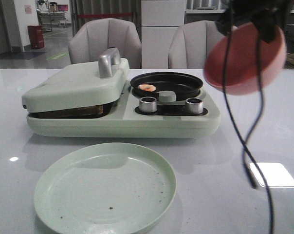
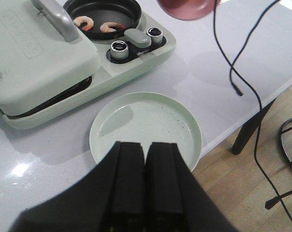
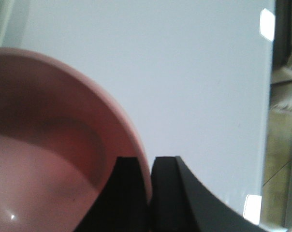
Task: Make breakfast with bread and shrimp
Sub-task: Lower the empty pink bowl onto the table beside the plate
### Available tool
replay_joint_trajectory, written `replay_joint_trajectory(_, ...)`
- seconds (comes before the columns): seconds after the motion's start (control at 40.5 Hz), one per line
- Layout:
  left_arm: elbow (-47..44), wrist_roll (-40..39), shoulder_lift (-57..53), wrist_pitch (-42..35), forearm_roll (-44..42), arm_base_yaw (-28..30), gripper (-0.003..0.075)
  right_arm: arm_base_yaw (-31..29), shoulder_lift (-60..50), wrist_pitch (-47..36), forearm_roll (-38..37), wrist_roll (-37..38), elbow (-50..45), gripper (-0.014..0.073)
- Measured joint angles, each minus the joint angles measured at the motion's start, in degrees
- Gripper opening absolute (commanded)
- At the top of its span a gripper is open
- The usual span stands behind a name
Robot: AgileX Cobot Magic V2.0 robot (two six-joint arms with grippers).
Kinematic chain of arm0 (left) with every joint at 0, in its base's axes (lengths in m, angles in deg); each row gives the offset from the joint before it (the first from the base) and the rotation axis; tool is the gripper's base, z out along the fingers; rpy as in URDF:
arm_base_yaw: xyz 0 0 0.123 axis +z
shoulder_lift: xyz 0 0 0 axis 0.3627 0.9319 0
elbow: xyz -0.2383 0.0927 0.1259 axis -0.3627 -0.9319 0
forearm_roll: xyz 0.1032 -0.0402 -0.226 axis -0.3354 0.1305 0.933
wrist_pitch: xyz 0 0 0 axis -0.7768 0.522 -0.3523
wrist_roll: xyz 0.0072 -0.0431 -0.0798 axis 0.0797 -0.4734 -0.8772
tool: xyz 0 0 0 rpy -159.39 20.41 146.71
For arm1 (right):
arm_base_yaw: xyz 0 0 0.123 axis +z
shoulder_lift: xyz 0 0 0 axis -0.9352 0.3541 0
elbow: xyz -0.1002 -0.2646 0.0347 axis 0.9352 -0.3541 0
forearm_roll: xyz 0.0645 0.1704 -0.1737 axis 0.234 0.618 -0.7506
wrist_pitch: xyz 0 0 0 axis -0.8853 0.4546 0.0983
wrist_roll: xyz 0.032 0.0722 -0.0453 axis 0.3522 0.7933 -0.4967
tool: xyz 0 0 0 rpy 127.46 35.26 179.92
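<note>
Pale green fills the front view: my cooker (image 1: pixel 122 109) sits mid-frame on the table (image 1: pixel 264 122), its lid (image 1: pixel 74 85) down over dark bread (image 1: pixel 71 112) that shows only as a brown edge in the gap. One shrimp (image 1: pixel 147 87) shows in the black pan (image 1: pixel 167 84) right of the lid. An empty plate (image 1: pixel 104 187) is at lower centre. At upper right my right gripper (image 1: pixel 264 22) holds a tilted pink bowl (image 1: pixel 247 61) in the air.

From the left wrist, my left gripper (image 2: pixel 146 159) has its fingers nearly closed on nothing, low in frame over the plate (image 2: pixel 146 126). Two shrimp (image 2: pixel 83 22) lie in the pan (image 2: pixel 103 14) at the top.

From the right wrist, my right fingers (image 3: pixel 129 193) pinch the bowl's (image 3: pixel 54 145) rim at lower centre.
</note>
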Motion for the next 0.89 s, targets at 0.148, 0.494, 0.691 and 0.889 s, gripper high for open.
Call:
replay_joint_trajectory(0.148, 0.00, 0.00, 0.00, 0.00, 0.00, 0.00, 0.0101, -7.63, -6.95, -4.16, 8.03, -2.85, -12.20, 0.0019)
replay_joint_trajectory(0.494, 0.00, 0.00, 0.00, 0.00, 0.00, 0.00, 0.0101, -25.60, -14.11, -20.94, 34.65, -14.24, -30.12, 0.0019)
replay_joint_trajectory(0.691, 0.00, 0.00, 0.00, 0.00, 0.00, 0.00, 0.0101, -26.87, -14.00, -29.58, 45.12, -21.87, -36.48, 0.0019)
replay_joint_trajectory(0.889, 0.00, 0.00, 0.00, 0.00, 0.00, 0.00, 0.0101, -26.89, -12.80, -34.83, 45.77, -23.02, -38.27, 0.0023)
